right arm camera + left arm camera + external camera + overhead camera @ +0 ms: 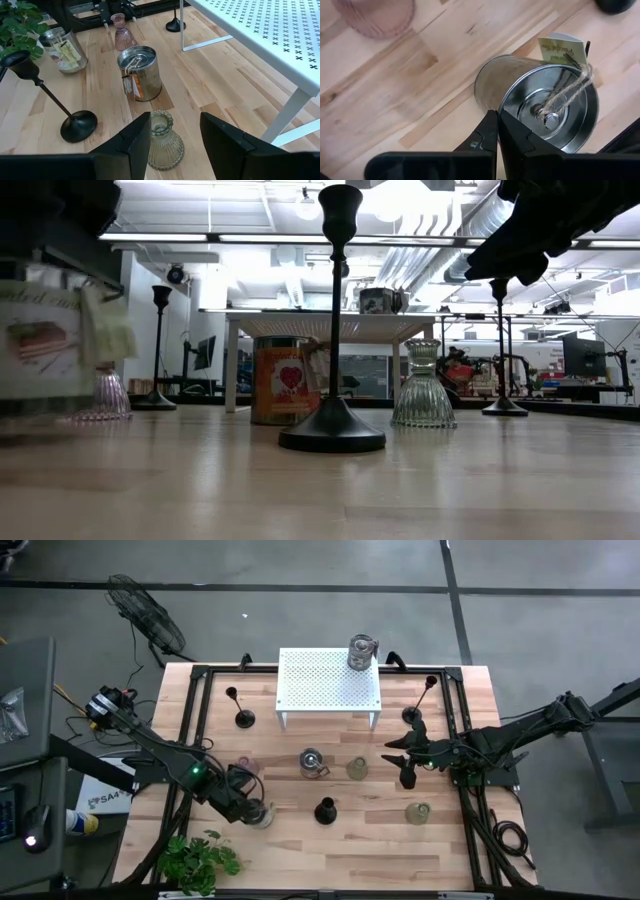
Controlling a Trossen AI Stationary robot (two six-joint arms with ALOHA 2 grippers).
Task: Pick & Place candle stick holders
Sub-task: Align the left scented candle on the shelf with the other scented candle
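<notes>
Two grippers: my right gripper (172,135) hangs open over the green cup (163,142) near the stand (330,688); my left gripper (497,131) is closed, holding a tin (540,102).

You see a tabletop (220,80) of pale wood planks, smooth with a soft sheen and visible grain. The stand (280,35) is white painted metal, matt, full of small punched holes. The tin (540,100) is shiny bare metal with a rough twine string (565,92) and a paper tag (563,50). The greenish holder (162,142) is ribbed clear glass, and the pink holder (122,35) is ribbed glass too. The slim black holder (70,120) looks like matt dark metal. The other tin is glossy metal with a paper label.
</notes>
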